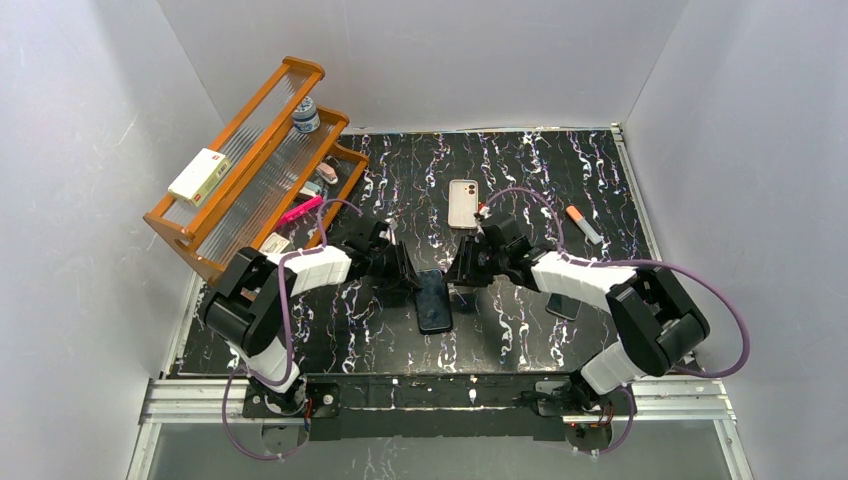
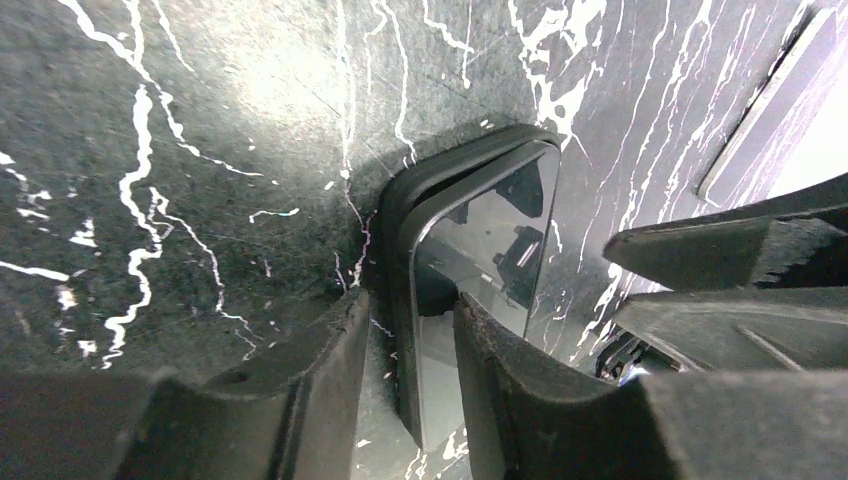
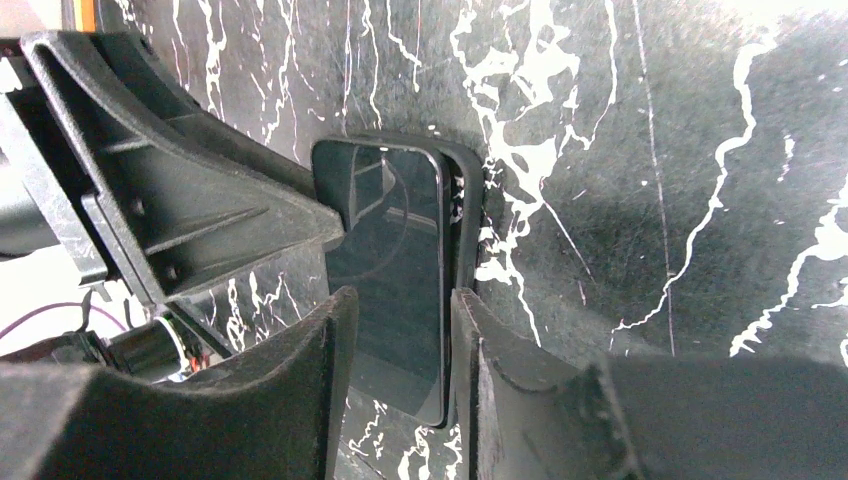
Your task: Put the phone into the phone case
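Two end effectors on one phone. Far left, an orange rack (image 1: pixel 250 150) with small items stands at the edge of the counter (image 1: pixel 540 170); it has no part in this task.

My left end effector (image 2: pixel 410 310) is low over the counter, jaws parted narrowly and straddling the left long edge of the phone (image 1: pixel 433 301) near its far end. One finger (image 2: pixel 310 385) sits outside that edge with a sliver of counter between it and the phone, and the other is over the glass. I read that as no clamp, holding nothing.

The phone lies flat, screen up, mid-counter between both arms, so either arm reaches it. A dark raised rim runs along its edge in both wrist views; it is the phone case, not part of the phone.

My right end effector (image 3: pixel 402 295) mirrors this from the other side: narrow gap, with the phone's right long edge filling it. I can't tell whether it pinches or only surrounds.

My guess at why both sides flank it: a thin flat slab gives no grip from above, so one side braces while the other works an edge into the case.

The phone case (image 1: pixel 463 203) is the black one under and around the phone, between the end effectors. A black slab (image 1: pixel 562 306) beside my right forearm should be ignored.

Well into the task, phone partly in its case, and the glossy glass will likely slip
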`<action>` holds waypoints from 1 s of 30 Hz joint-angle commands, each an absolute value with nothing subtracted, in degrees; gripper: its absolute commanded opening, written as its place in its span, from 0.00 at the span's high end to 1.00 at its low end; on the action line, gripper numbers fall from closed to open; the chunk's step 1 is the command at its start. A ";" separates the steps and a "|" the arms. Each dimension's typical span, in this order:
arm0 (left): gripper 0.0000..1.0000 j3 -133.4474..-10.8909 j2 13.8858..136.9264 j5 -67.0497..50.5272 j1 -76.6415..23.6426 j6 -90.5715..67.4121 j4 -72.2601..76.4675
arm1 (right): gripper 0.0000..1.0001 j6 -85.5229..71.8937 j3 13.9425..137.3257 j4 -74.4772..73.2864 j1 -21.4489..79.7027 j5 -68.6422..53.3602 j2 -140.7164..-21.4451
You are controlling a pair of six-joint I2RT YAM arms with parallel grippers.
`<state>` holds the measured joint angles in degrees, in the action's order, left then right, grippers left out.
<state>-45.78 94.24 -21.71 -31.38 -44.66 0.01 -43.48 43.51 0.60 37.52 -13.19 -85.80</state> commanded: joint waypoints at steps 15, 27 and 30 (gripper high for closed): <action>0.85 -48.60 96.37 -19.77 -38.53 -45.04 -3.85 | 0.70 -44.38 38.71 9.59 37.45 -19.12 -91.12; 0.84 -48.61 97.54 -19.58 -42.57 -47.41 -1.76 | 0.70 -44.06 36.85 17.74 37.44 -21.56 -92.64; 0.80 -47.48 95.75 -18.74 -42.63 -48.48 -1.91 | 0.70 -43.71 37.25 16.99 37.50 -21.70 -92.53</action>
